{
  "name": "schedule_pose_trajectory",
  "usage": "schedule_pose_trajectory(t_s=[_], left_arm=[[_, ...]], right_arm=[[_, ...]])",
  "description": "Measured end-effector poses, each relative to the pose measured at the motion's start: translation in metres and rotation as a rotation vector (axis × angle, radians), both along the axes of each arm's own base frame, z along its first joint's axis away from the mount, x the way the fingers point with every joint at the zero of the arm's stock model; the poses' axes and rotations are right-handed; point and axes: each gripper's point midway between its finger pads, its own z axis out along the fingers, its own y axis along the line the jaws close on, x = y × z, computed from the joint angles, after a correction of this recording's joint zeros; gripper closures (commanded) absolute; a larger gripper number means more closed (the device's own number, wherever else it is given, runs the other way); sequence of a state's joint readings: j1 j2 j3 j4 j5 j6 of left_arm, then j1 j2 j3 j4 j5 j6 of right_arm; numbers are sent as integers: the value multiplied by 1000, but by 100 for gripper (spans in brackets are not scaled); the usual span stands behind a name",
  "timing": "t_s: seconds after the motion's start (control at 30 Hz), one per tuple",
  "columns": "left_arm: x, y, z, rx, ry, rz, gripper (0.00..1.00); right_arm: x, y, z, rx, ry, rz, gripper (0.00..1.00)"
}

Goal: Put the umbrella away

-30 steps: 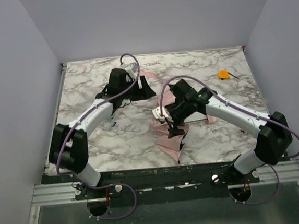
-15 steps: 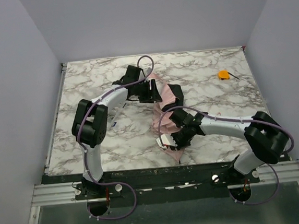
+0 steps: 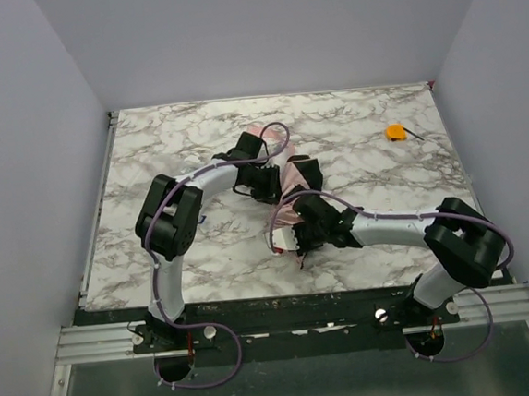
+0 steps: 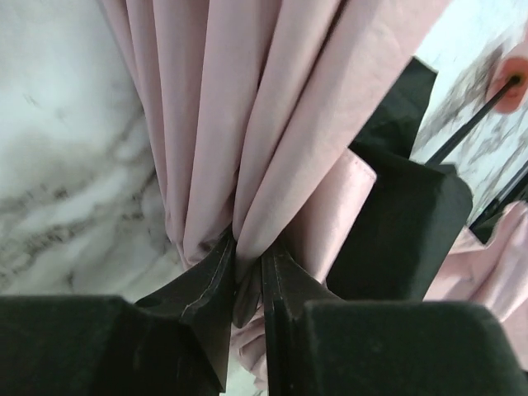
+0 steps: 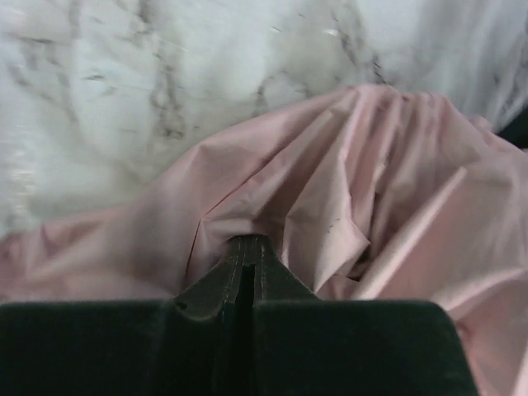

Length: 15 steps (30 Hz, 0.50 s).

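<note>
**A:** Where did the umbrella (image 3: 282, 215) lie?

**B:** Near the middle of the desk (image 3: 150, 162). It was a loose pink heap between the two arms, running from about 12 o'clock down to 6 o'clock. A small orange object (image 3: 395, 132) sat at 2 o'clock, well apart from it.

**A:** What was the left end effector (image 4: 247, 256) doing?

**B:** It was narrow. Its fingers were nipped on several hanging pleats of the canopy, at the 12 o'clock end of the heap.

**A:** And the right end effector (image 5: 247, 247)?

**B:** It was closed tip to tip at the 6 o'clock end. The creases ran together at its tips, so I judged that it had pinched a thin layer of the cloth.

**A:** How would the umbrella handle?

**B:** It looked light and very soft to me. The cloth was thin and smooth, so I thought it could slide out of a small pinch, and a hard pull could strain it. A single pleat also gives little control over the stiff parts inside. The shaft or the handle would be a surer hold, and I could see part of both of them. A thick bundle of pleats seemed the next best place.
</note>
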<state>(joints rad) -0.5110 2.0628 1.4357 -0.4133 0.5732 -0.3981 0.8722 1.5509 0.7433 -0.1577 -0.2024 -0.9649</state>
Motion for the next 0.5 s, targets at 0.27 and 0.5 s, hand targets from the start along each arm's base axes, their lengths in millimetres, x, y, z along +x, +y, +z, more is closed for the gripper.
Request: schedule_pose_trajectory(t_s=[0.27, 0.5], left_arm=[[-25, 4, -6, 11, 0, -32, 82], [-21, 5, -6, 23, -4, -3, 75]], right_arm=[[32, -11, 0, -33, -100, -65, 81], [23, -17, 6, -66, 27, -25, 45]])
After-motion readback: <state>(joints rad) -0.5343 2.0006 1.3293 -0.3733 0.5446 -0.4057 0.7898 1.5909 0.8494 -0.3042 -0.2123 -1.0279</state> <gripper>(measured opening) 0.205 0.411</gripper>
